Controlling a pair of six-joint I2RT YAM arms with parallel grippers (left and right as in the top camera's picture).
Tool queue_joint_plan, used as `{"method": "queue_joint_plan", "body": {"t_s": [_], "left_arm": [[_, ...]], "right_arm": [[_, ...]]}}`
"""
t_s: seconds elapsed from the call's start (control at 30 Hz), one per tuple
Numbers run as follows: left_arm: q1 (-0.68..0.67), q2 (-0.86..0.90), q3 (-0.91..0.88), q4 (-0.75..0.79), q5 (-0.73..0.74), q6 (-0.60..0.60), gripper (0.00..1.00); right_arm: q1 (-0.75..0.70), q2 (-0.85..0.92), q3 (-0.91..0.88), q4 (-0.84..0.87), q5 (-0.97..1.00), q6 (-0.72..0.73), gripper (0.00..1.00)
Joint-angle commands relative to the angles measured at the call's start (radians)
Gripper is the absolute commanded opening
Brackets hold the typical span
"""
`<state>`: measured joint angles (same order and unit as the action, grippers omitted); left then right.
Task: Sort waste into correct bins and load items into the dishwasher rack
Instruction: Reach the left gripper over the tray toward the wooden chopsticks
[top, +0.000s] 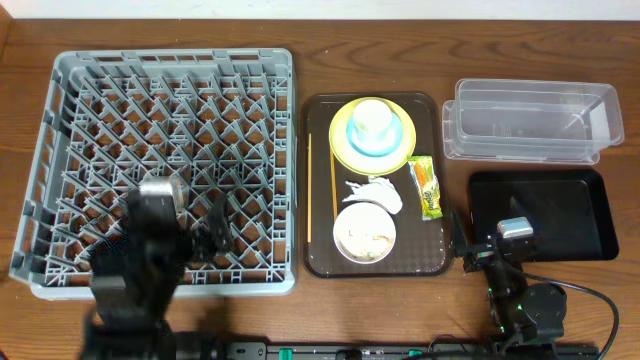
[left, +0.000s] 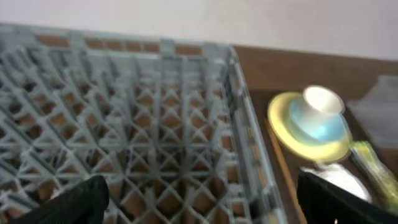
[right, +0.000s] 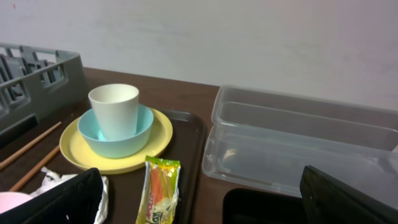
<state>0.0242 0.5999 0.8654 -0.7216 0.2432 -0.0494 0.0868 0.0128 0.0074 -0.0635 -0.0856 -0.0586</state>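
Note:
The grey dishwasher rack (top: 160, 150) fills the left, and my left gripper (top: 212, 232) hangs open over its near right part, nothing between its fingers (left: 74, 202). On the brown tray (top: 320, 150) a white cup (top: 372, 120) stands in a light blue dish (right: 118, 140) on a yellow plate (top: 350, 155). Below lie a crumpled tissue (top: 378, 190), a white bowl (top: 364, 233) with whitish scraps, and chopsticks (top: 333, 190). A green-and-orange wrapper (top: 428, 187) lies at the tray's right edge. My right gripper (top: 468, 245) is open, low beside the tray, with the wrapper (right: 158, 190) just ahead.
A clear plastic tub (top: 530, 120) stands at the back right, and a glossy black tray (top: 540, 215) lies in front of it beside my right arm. The table's front edge runs in front of both arm bases.

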Motion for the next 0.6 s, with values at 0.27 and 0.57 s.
{"method": "queue_joint_plan", "body": {"t_s": [0.27,0.57], "left_arm": [[-0.003,0.478,0.562,-0.349,0.245,-0.036,0.97],[-0.09,0.576,0.548,-0.427,0.303,-0.107,0.19]], "right_arm": [[-0.014,-0.002,-0.002,-0.005,0.007,0.013,0.99],[-0.014,-0.002,-0.002,-0.005,0.007,0.013,0.99]]}}
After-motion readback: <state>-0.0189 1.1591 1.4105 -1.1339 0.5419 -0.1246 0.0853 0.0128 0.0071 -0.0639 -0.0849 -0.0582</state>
